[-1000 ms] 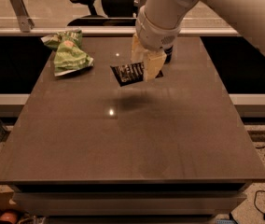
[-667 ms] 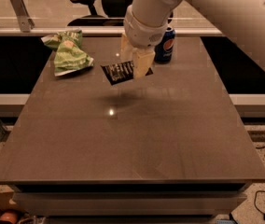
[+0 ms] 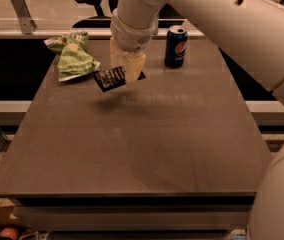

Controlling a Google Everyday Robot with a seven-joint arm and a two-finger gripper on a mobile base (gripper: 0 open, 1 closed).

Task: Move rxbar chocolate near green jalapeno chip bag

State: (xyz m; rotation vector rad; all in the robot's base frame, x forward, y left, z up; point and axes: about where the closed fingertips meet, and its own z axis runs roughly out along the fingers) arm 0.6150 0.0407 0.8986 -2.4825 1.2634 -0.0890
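The rxbar chocolate (image 3: 110, 78), a flat black wrapper with white lettering, hangs tilted above the table, held at its right end. My gripper (image 3: 127, 70) is shut on it, over the back left of the table. The green jalapeno chip bag (image 3: 72, 57), crumpled and light green, lies at the back left. The bar's left end is just right of the bag's lower corner, a small gap apart.
A blue Pepsi can (image 3: 175, 46) stands upright at the back, right of my gripper. The dark table (image 3: 147, 149) stretches toward the front. An office chair (image 3: 94, 5) and a railing stand behind the table.
My gripper has carried the bar left and toward the back, closer to the chip bag. The Pepsi can, hidden behind the arm before, now shows.
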